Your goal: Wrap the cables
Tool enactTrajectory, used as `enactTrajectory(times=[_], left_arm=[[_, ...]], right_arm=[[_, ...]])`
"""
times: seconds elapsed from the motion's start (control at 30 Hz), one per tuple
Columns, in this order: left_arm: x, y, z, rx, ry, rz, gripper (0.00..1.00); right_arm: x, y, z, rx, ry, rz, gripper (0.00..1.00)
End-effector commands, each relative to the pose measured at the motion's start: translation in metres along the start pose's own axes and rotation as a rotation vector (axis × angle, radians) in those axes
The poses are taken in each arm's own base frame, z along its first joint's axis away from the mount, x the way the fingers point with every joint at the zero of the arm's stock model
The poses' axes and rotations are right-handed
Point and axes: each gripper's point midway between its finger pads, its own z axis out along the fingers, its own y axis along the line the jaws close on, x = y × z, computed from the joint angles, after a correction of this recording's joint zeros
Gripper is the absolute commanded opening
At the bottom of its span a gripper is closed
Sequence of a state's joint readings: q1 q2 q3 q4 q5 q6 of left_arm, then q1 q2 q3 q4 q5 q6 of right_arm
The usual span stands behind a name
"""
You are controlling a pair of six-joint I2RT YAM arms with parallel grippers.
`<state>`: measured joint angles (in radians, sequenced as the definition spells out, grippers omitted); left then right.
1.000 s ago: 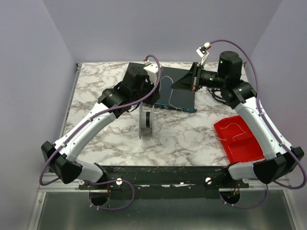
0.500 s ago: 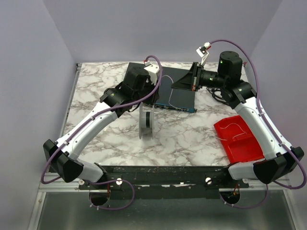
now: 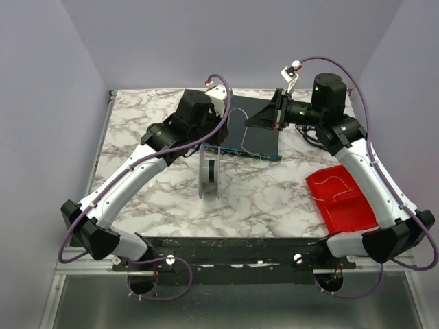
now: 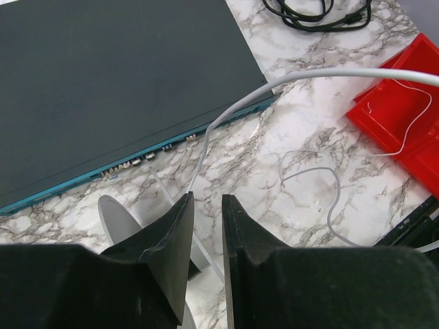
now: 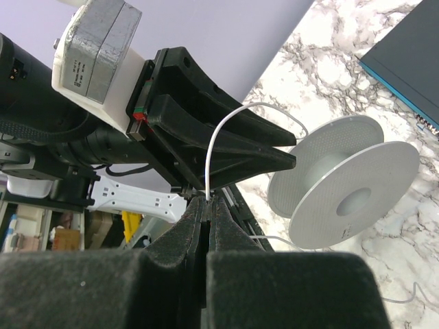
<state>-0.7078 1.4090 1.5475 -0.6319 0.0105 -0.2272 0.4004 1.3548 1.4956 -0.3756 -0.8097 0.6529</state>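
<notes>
Worktop (image 3: pixel 144 137): marble, carrying everything. A dark flat box (image 3: pixel 257 137) is lying at the back, and both arms are reaching over it.

Red tray (image 3: pixel 357 216): sitting at the right front, well apart from the work. A thin white strand is lying in it. Likely a place for cable that is waiting or done; cannot tell which.

Spool (image 3: pixel 209 177): standing on its rims just in front of the box, below the left arm's wrist. Judged to be the core the cable gets wound on, parked within reach of both arms.

Right tool (image 5: pixel 207 205): clenched, pinching the white wire (image 4: pixel 274 86) at the fingertips. Reads as an anchor that is fixing one point so the run cannot slip away.

Left tool (image 4: pixel 204 202): jaws are standing slightly apart, the gap wider than the wire. The wire is running down beside the inner edge of one finger and is not clamped. Judged to be serving as a loose guide.

Wire: hanging in an arc above the box between the two tools. Its free tail is hanging slack from the right tool. Nothing is showing wound on the spool, so wrapping is looking early.
</notes>
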Motion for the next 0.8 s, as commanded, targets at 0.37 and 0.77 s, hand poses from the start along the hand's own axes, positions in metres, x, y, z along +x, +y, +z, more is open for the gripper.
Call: enactTrajectory(times=[0.37, 0.77], left_arm=[[-0.009, 0.011, -0.008, -0.048, -0.019, 0.021, 0.31], [-0.029, -0.002, -0.04, 0.015, -0.071, 0.031, 0.38]], right_arm=[[0.001, 0.005, 0.0, -0.01, 0.015, -0.02, 0.01], [0.005, -0.002, 0.003, 0.002, 0.029, -0.004, 0.01]])
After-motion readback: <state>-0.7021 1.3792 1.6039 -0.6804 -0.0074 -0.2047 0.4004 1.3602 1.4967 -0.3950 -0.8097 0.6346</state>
